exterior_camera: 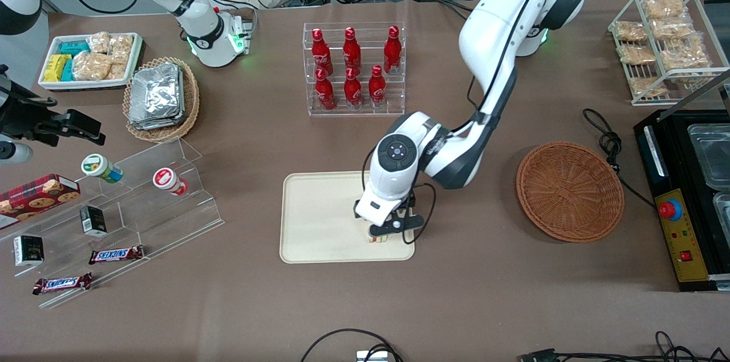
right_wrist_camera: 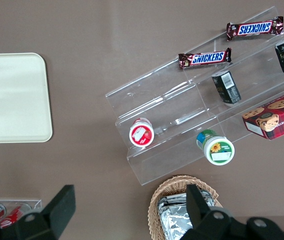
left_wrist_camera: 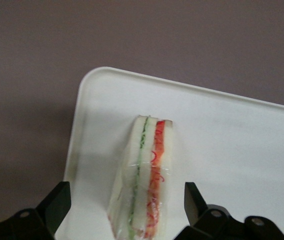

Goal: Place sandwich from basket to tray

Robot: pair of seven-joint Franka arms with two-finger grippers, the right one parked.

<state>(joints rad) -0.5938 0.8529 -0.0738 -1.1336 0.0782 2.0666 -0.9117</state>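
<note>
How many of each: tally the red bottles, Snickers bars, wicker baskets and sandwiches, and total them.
Red bottles: 6
Snickers bars: 2
Wicker baskets: 2 (reddish-brown basket, tan basket)
Sandwich: 1, on the tray, between the open fingers of the gripper
Total: 11

The hand (exterior_camera: 393,229) hangs over the tray, fingers spread with open gaps either side of the sandwich (left_wrist_camera: 144,180); bare worktop (exterior_camera: 467,271) surrounds the tray.
</note>
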